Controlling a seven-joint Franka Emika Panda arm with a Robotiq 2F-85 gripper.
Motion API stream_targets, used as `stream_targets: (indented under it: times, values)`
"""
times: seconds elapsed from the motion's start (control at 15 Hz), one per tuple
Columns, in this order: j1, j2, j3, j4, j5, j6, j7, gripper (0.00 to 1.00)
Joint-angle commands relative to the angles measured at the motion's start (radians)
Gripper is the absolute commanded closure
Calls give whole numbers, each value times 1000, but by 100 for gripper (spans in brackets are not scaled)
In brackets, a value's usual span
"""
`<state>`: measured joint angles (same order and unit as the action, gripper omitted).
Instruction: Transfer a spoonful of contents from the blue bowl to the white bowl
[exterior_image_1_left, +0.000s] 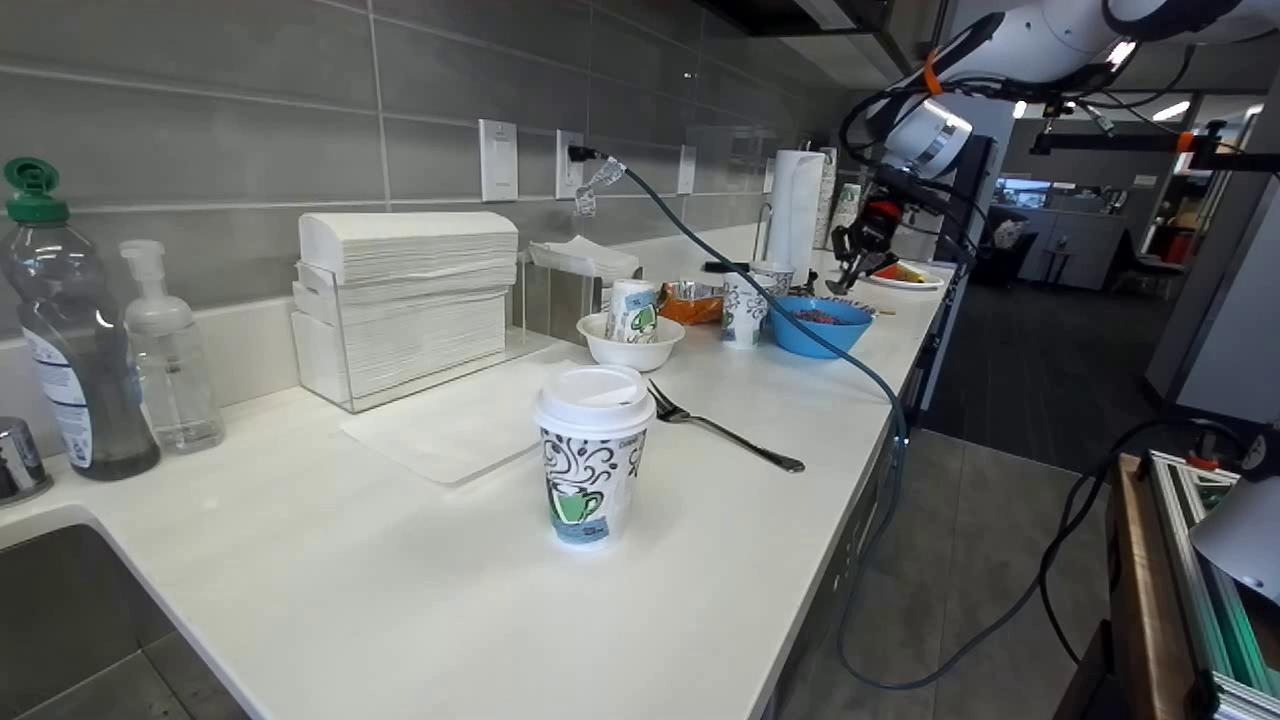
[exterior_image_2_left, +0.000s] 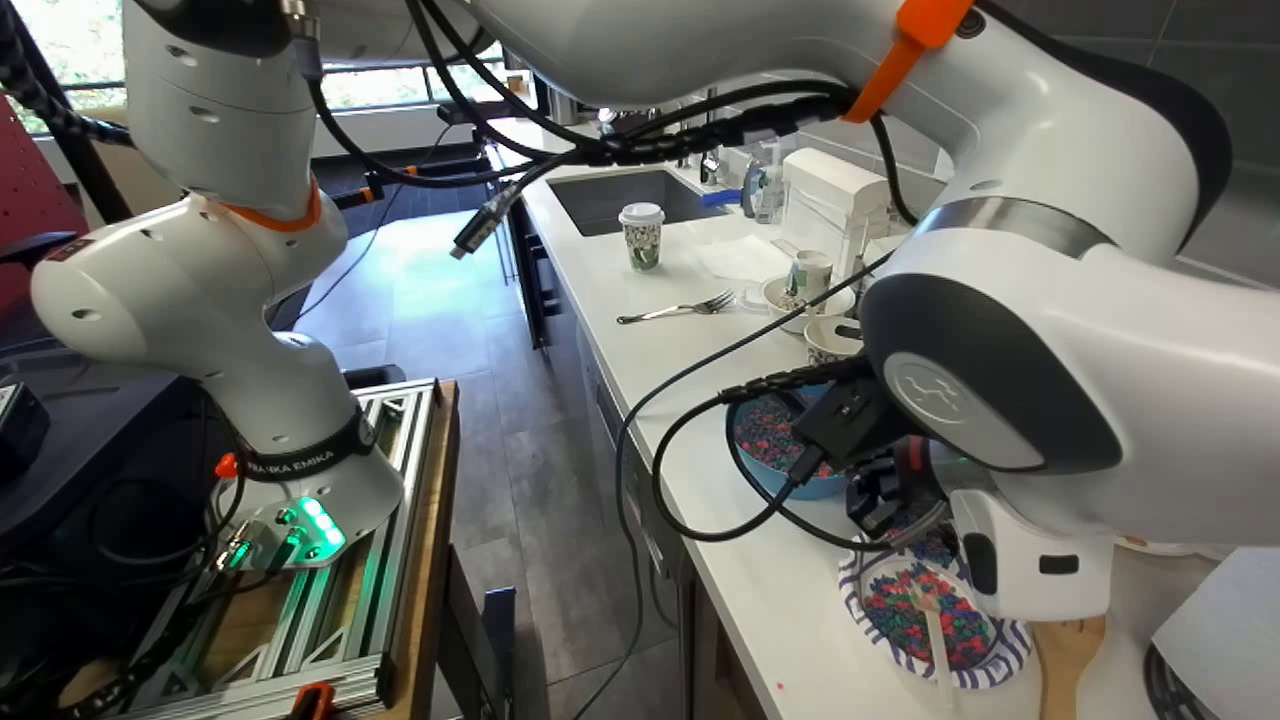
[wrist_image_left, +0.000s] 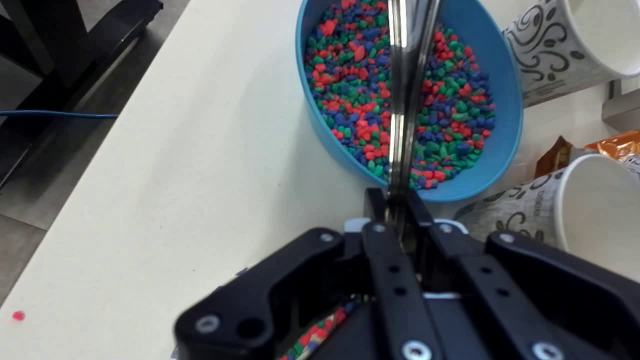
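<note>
Wrist view, far left: we saw a red speck (wrist_image_left: 18, 316) on the white counter (wrist_image_left: 165, 200) and a blue cable (wrist_image_left: 57, 115) beyond its edge. At the middle, the pincer (wrist_image_left: 397, 205) was clamped on a shiny metal utensil (wrist_image_left: 398, 90), which reached out over the blue bowl (wrist_image_left: 507, 115). The upper edge of the view cut off the utensil's far end, and we could not tell whether it touched the red, green and blue pebbles (wrist_image_left: 345, 95) in the bowl. To the right we noticed a patterned paper cup (wrist_image_left: 542, 55) just beside the blue rim, a second patterned cup (wrist_image_left: 527, 210) lower down, and an orange wrapper (wrist_image_left: 620, 145) showing between them.

In an exterior view we followed the counter from a green-capped bottle (exterior_image_1_left: 75, 340) and a clear pump dispenser (exterior_image_1_left: 170, 350) to a stack of paper towels (exterior_image_1_left: 410, 300), then to a lidded cup (exterior_image_1_left: 595, 480) standing upright. Farther along stood the white bowl (exterior_image_1_left: 630, 356) with a green-printed cup (exterior_image_1_left: 632, 310) in it, and near both we found a fork (exterior_image_1_left: 735, 437) lying on the counter, its tines toward the white bowl. Past these came the blue bowl, with a patterned cup standing between the two bowls and the pincer near the blue rim.

In an exterior view the robot's base (exterior_image_2_left: 310, 480) stood at the left; at the right, a patterned dish (exterior_image_2_left: 1012, 655) held similar pebbles with a pale stick (exterior_image_2_left: 938, 650) resting in them, and we saw a wooden utensil (exterior_image_2_left: 1065, 650) lying just beside the dish.
</note>
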<state>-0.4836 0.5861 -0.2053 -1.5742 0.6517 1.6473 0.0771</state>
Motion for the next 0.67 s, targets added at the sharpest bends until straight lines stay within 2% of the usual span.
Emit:
stream_targets:
  times: [0.0, 0.6]
  values:
    - [-31, 31, 14, 35, 60, -73, -54, 97]
    - [-68, 50, -2, 38, 149, -147, -117, 97]
